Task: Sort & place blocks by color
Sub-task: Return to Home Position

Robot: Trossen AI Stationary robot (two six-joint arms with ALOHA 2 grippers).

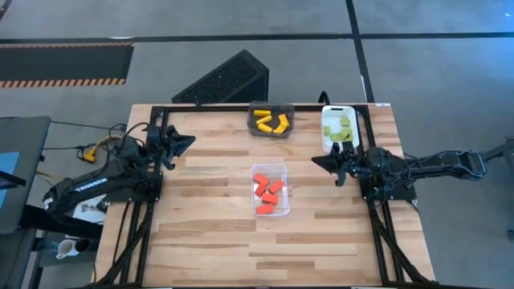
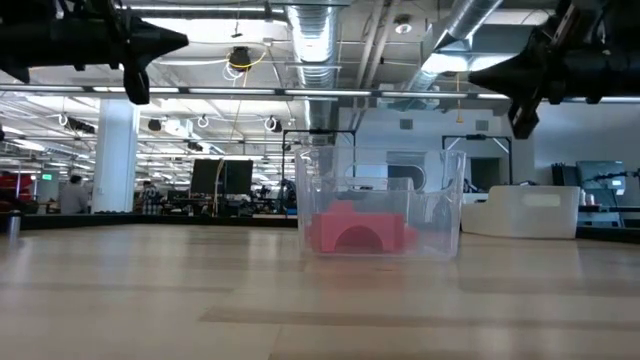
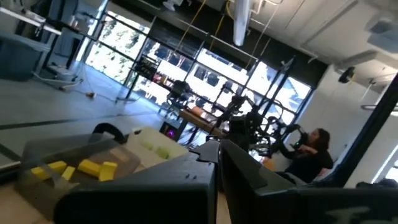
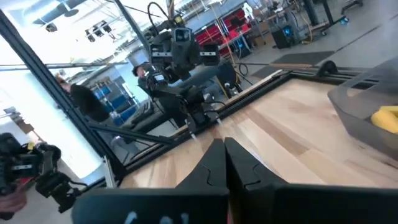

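Red blocks lie in the clear bin at the table's middle; the low view shows them as a red heap. Yellow blocks fill the dark bin at the far edge and also show in the left wrist view. Light green blocks sit in the white bin at the far right. My left gripper hangs shut above the table's left side. My right gripper hangs shut above the right side, near the white bin. Neither holds a block.
A black perforated box stands on the floor beyond the far edge. Black frame rails run along the table's edges. Bare wood spreads over the near half of the table. A person sits in the room beyond.
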